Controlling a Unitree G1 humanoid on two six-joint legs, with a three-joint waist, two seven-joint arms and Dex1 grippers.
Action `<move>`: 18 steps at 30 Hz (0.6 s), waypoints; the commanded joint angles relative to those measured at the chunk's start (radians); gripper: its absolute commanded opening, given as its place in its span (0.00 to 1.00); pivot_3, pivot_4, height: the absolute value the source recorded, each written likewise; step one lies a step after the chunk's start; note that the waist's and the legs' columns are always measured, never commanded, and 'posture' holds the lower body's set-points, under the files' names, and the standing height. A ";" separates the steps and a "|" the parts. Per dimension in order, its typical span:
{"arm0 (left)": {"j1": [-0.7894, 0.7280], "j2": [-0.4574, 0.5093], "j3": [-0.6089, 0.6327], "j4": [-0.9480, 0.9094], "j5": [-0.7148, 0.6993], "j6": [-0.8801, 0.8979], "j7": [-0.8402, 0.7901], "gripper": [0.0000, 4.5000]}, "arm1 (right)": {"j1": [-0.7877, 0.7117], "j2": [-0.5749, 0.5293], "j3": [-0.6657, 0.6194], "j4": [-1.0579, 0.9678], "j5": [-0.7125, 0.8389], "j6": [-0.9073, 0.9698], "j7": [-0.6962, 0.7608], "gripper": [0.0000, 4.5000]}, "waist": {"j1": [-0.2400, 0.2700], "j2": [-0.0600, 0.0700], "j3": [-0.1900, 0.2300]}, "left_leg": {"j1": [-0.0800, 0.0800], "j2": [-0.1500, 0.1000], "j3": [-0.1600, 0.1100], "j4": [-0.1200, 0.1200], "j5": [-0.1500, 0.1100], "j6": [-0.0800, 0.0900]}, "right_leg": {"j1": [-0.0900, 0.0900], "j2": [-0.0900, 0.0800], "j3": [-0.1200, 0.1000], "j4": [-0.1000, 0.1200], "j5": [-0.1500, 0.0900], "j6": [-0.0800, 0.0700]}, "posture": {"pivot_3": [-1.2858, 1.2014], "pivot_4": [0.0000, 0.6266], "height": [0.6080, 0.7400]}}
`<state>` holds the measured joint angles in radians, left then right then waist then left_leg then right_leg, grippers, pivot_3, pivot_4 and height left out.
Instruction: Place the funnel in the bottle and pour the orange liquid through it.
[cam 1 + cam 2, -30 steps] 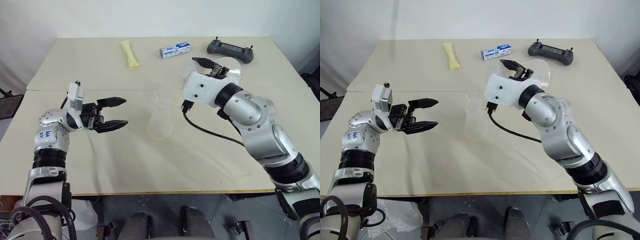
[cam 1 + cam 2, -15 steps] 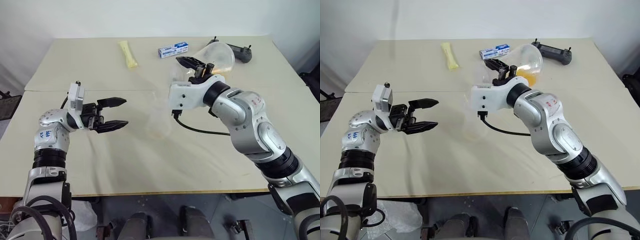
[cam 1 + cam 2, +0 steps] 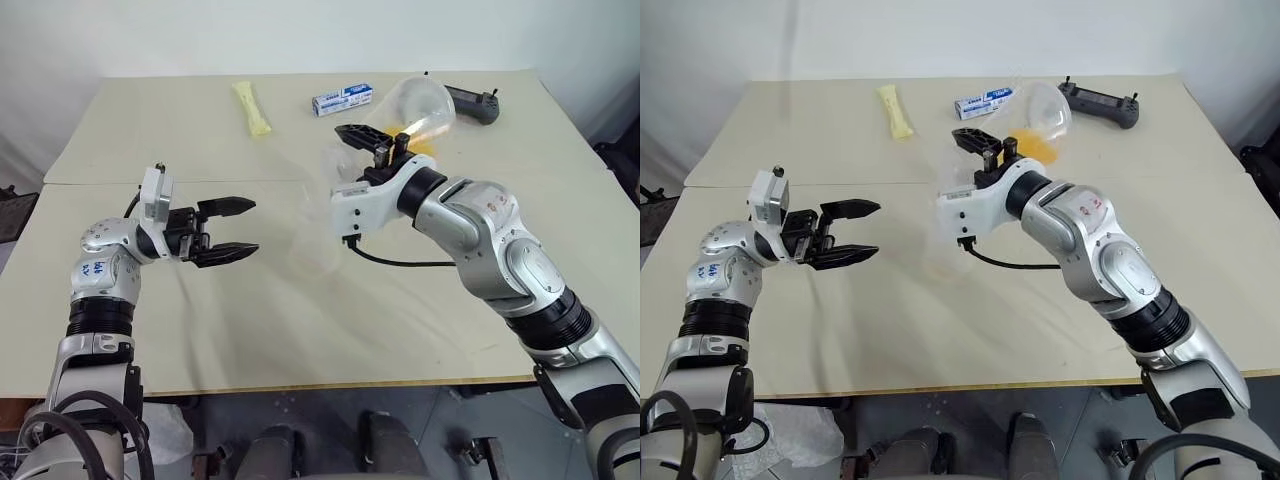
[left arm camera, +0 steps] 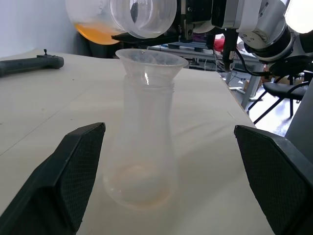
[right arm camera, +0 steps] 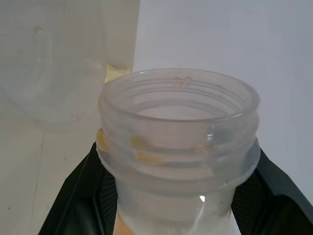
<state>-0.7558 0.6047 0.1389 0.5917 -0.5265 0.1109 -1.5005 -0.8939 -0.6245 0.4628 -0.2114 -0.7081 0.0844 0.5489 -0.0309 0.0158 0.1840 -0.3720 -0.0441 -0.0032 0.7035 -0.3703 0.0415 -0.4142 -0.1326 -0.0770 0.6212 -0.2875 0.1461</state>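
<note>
Beige surface [image 3: 250, 330], seam running across the middle. Far half: pale yellow packet [image 3: 252, 107], blue-white box [image 3: 342, 100], black controller [image 3: 472, 101]. Mid-surface: clear bottle [image 4: 142, 147] standing upright, funnel [image 4: 150, 60] seated in its neck.

The bottle [image 4: 144, 142] looks like clear plastic, smooth but a bit hazy, with moulded rings round the neck. The funnel [image 4: 150, 61] sitting in it is thinner clear plastic, glossy at the rim. The second flask [image 5: 179, 147] is the same clear stuff with threaded ridges on its mouth, and the orange liquid [image 4: 95, 33] shines through its wall. The left pincer [image 4: 171, 181] has matt black fingers [image 4: 73, 176] with a fine cross-hatched grip texture. Arm shells are glossy white plastic and satin silver metal. The counter [image 3: 300, 330] is matt beige, smooth. The packet [image 3: 252, 106] looks like crinkly pale yellow film, the small box [image 3: 342, 99] printed cardboard, and the controller [image 3: 472, 101] matt dark grey plastic.
</note>
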 commanded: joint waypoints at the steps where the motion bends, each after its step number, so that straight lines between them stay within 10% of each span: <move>1: -0.014 0.009 0.004 -0.031 -0.006 -0.007 -0.052 1.00 | -0.033 0.005 -0.047 -0.001 -0.026 -0.054 -0.031 0.55 | 0.000 0.000 0.000 | 0.000 0.000 0.000 0.000 0.000 0.000 | 0.000 0.000 0.000 0.000 0.000 0.000 | 0.52 0.24 1.00; 18: -0.022 0.002 0.003 -0.028 -0.007 -0.008 -0.050 1.00 | -0.079 0.008 -0.065 0.103 -0.104 -0.195 -0.082 0.55 | -0.001 0.000 0.000 | 0.000 0.000 0.000 0.000 0.000 0.000 | 0.000 0.000 0.000 0.000 0.000 0.000 | 0.52 0.24 1.00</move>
<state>-0.7560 0.6038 0.1383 0.5917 -0.5265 0.1107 -1.5005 -0.9382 -0.6177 0.4511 -0.0874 -0.8016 -0.0948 0.4919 -0.0316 0.0158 0.1840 -0.3720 -0.0441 -0.0033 0.7034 -0.3703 0.0415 -0.4142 -0.1326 -0.0771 0.6213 -0.2875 0.1461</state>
